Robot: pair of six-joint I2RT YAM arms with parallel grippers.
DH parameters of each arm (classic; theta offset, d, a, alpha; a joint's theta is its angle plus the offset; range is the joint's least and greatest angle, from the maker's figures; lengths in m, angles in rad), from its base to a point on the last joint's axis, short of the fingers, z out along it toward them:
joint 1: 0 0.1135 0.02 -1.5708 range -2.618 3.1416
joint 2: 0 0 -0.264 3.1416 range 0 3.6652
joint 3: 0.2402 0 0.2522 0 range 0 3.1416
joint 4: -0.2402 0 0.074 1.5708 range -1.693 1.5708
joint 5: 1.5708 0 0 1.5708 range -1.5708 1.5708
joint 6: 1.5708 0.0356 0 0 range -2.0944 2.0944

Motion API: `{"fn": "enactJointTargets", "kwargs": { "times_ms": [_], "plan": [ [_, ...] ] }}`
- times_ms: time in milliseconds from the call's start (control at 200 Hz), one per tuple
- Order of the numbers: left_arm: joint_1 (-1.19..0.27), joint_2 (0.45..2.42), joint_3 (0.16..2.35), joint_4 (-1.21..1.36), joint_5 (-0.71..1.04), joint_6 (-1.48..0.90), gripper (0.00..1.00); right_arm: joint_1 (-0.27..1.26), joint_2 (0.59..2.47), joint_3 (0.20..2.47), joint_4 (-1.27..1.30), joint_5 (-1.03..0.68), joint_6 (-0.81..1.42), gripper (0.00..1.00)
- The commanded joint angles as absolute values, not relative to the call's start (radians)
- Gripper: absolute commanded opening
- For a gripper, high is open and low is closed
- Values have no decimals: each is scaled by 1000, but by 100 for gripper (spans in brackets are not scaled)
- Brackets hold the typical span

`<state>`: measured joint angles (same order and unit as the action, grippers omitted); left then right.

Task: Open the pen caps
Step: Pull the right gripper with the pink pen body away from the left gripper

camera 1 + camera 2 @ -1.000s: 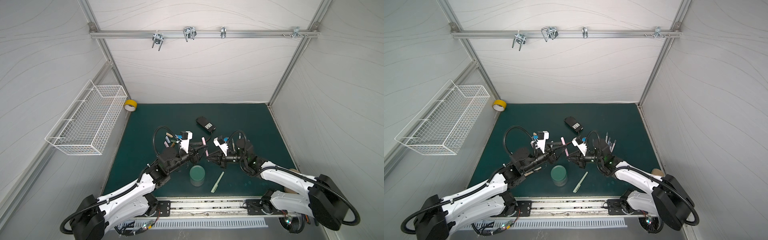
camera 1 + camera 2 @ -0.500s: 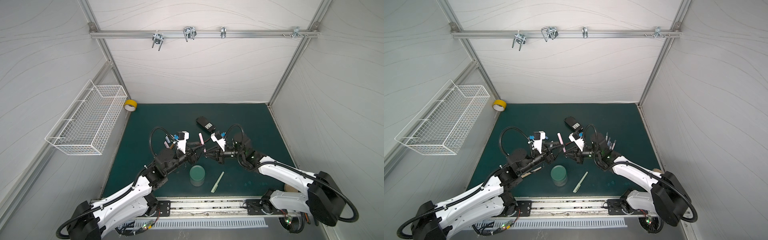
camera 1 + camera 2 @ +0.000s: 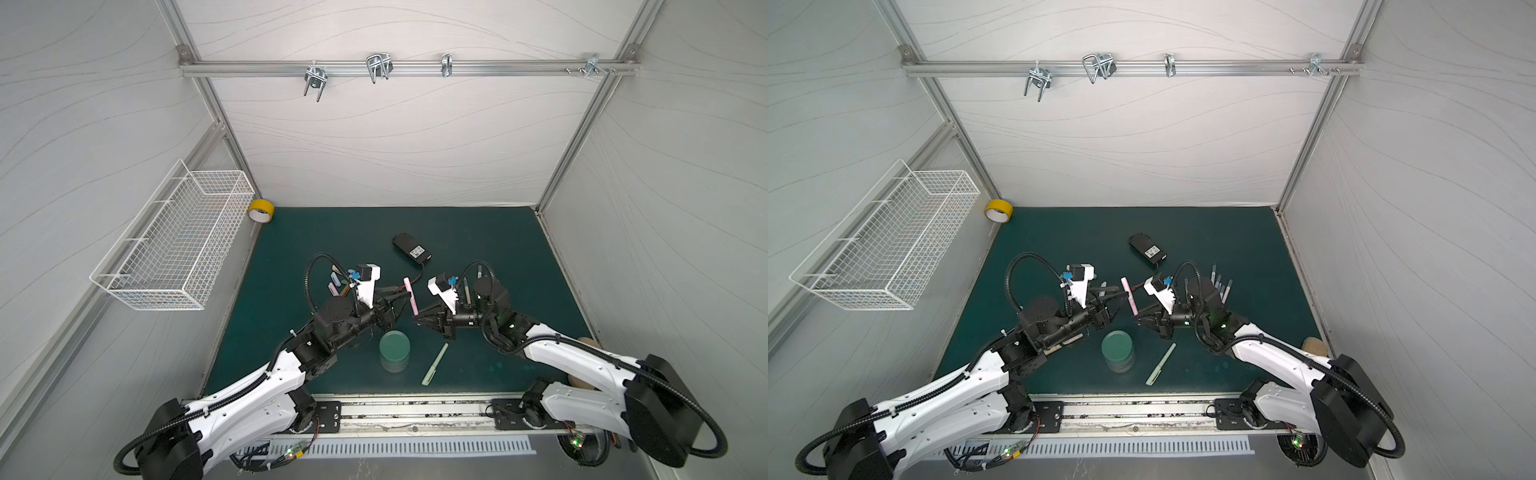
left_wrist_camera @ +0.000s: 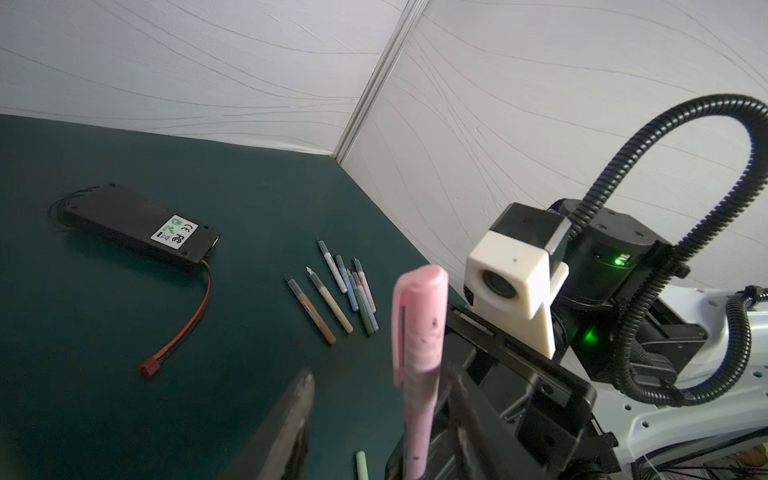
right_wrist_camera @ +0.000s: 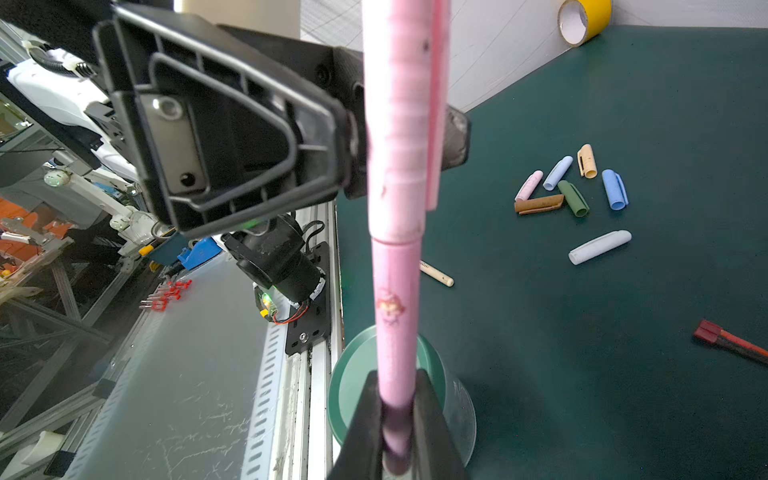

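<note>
Shifted slightly right and nearer: slim pastel-pink plastic pen (image 5: 395,311), aloft mid-scene, barrel pinched in right gripper (image 3: 419,318) so left gripper (image 3: 401,293), jaws parted astride its clipped pink cap (image 4: 419,316), can likely pull.

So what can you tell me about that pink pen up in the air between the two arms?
The slim matte pink plastic pen stands roughly upright, lifted off the green mat. Its cap, with a pink clip down one side, is on, seam closed. The body bears a small pale scuff. The right gripper is shut on its lower end; the left gripper has open jaws straddling the cap.
</note>
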<state>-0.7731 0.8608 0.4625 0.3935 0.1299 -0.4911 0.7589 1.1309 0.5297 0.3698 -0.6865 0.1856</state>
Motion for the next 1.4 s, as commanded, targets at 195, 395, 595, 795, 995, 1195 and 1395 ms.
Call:
{"fn": "enactJointTargets", "kwargs": {
  "times_ms": [195,395,595,795,995,1195,1395],
  "plan": [
    [-774,882,490,451,139,-474,47,777,1154,535,407,-715,163,0],
    [-775,884,491,463,156,-492,46,797,1176,546,396,-716,148,0],
    [-774,874,492,455,147,-492,27,810,1183,553,385,-708,137,0],
    [-772,868,490,451,142,-494,11,814,1183,556,376,-697,131,0],
    [-770,830,484,385,45,-520,0,816,1192,560,359,-666,120,0],
    [-669,831,485,306,8,-674,0,848,1201,576,305,-552,68,0],
    [-565,854,465,296,19,-754,0,989,1202,604,220,-213,-72,0]
  ]
}}
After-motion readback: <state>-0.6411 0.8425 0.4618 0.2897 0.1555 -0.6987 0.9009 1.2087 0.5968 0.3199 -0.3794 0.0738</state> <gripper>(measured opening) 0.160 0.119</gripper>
